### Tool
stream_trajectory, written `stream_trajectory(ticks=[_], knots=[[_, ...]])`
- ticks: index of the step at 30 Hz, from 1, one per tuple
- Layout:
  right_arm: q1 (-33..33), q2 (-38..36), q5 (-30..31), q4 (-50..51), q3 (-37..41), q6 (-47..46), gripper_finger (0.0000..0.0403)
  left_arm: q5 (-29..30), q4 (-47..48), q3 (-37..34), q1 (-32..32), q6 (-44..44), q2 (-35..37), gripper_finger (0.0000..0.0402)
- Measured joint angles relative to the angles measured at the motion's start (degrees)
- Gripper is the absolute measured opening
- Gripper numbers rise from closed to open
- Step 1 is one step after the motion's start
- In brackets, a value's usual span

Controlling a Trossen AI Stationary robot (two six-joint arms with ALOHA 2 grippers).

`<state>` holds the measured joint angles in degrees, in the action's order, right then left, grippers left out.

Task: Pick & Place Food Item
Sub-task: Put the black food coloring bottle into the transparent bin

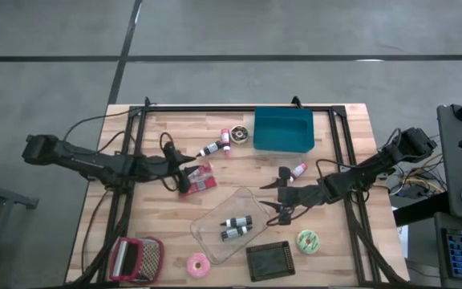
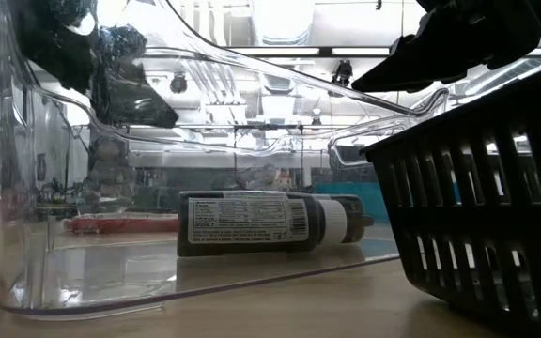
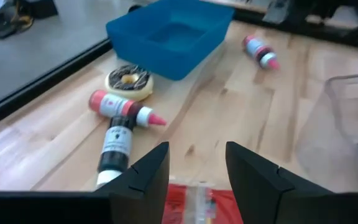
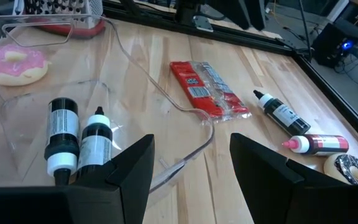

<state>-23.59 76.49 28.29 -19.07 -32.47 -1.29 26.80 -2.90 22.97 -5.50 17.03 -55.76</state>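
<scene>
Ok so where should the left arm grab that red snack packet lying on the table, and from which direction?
Across the narrow middle of the red snack packet, coming straight down from above. It lies flat on the wood, long and thin, so closing on its short width looks safest. The left end effector hangs open right over it, with the packet's red edge showing between its fingers in the left wrist view.

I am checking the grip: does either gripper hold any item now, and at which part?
Nothing is held. The left gripper stands open over the red packet; the right gripper is open beside the clear tray.
</scene>
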Motion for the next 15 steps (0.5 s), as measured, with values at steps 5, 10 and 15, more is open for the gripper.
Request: stream_trajectory(ticks=[5,10,15], knots=[[0.0,0.0,0.0,0.0,0.0,0.33,0.0208,-2.18,2.82,3.57,3.88,-0.32,-5.13,0.0161],[0.0,0.0,-0.07,0.07,0.0,0.4,0.0208,-6.84,4.89,6.89,9.39,-0.94,-11.1,0.0161],[0.02,0.0,-0.28,0.33,0.0,0.43,0.0208,-13.18,7.04,11.14,14.03,-5.44,-17.18,0.0161]])
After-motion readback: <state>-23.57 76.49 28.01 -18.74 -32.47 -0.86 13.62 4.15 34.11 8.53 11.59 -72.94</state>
